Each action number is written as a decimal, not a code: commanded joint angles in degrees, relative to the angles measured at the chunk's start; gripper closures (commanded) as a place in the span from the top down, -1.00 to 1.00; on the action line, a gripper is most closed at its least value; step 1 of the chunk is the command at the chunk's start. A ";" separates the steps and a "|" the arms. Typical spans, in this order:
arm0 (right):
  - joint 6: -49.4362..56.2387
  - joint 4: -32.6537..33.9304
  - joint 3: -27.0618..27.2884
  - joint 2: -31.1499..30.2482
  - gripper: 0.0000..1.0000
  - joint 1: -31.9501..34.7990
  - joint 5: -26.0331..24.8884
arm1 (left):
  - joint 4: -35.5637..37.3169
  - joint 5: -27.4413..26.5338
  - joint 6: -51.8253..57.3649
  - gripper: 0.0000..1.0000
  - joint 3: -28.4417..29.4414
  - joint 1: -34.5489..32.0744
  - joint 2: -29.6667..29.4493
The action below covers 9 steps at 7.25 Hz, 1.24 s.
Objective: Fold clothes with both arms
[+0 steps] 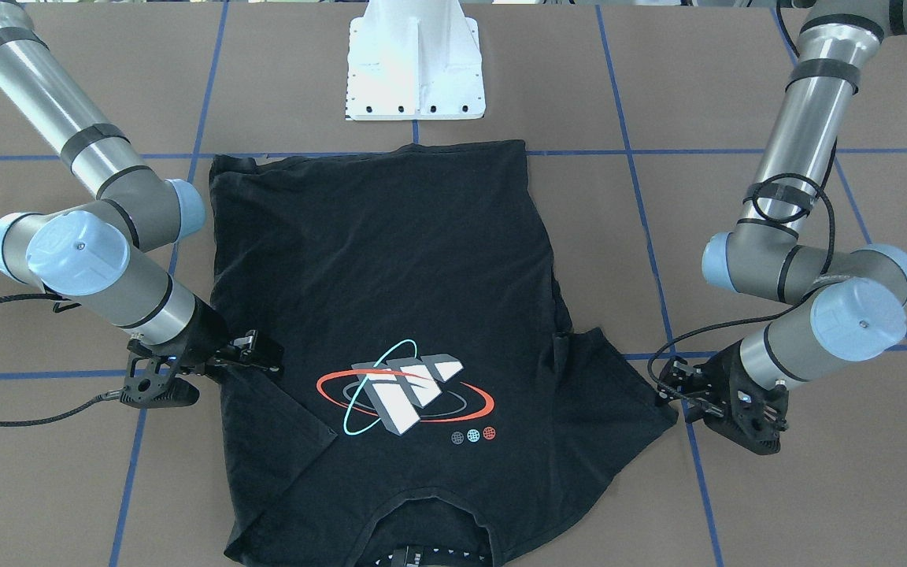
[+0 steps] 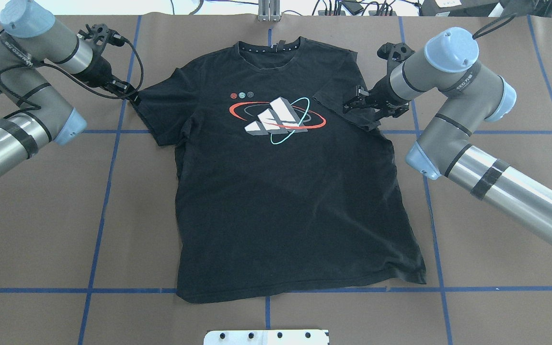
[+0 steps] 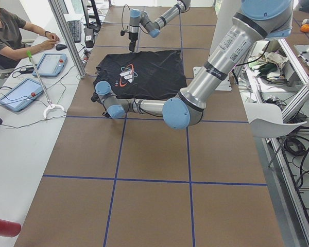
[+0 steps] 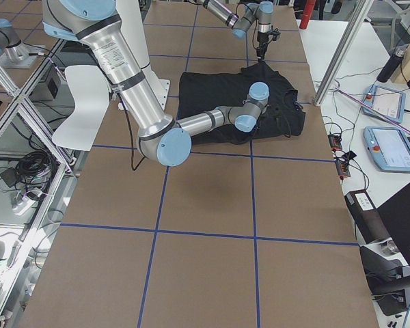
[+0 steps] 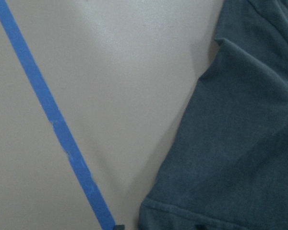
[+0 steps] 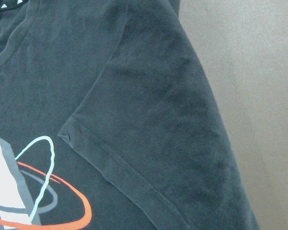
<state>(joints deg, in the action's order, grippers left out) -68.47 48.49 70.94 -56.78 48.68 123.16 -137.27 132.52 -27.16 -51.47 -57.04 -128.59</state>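
The black T-shirt [image 1: 390, 260] lies flat, print up, on the brown table, its collar away from the robot. Its orbit-ring logo [image 2: 278, 115] and three dots show on the chest. My left gripper [image 2: 130, 93] is low at the outer edge of the spread-out sleeve [image 5: 240, 143] and looks open; two fingertip tips sit apart at the bottom of the left wrist view. My right gripper [image 2: 352, 100] hovers open over the other sleeve [image 6: 158, 120], which lies folded inward onto the shirt body. In the front-facing view the left gripper [image 1: 668, 384] is on the right and the right gripper [image 1: 260, 354] on the left.
The white pedestal base [image 1: 414, 71] stands just behind the shirt's hem. Blue tape lines [image 2: 108, 191] grid the brown table. An operator [image 3: 10, 36] sits at a side desk with tablets, beyond the table's far edge.
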 commanded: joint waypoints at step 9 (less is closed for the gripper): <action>0.26 0.02 -0.02 0.26 1.00 0.01 0.94 | -0.36 3.43 -28.10 -1.00 -12.40 0.68 -2.88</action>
<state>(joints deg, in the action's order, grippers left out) -68.24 48.52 70.86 -56.54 48.62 123.85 -137.53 134.47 -43.74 -59.90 -57.51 -129.95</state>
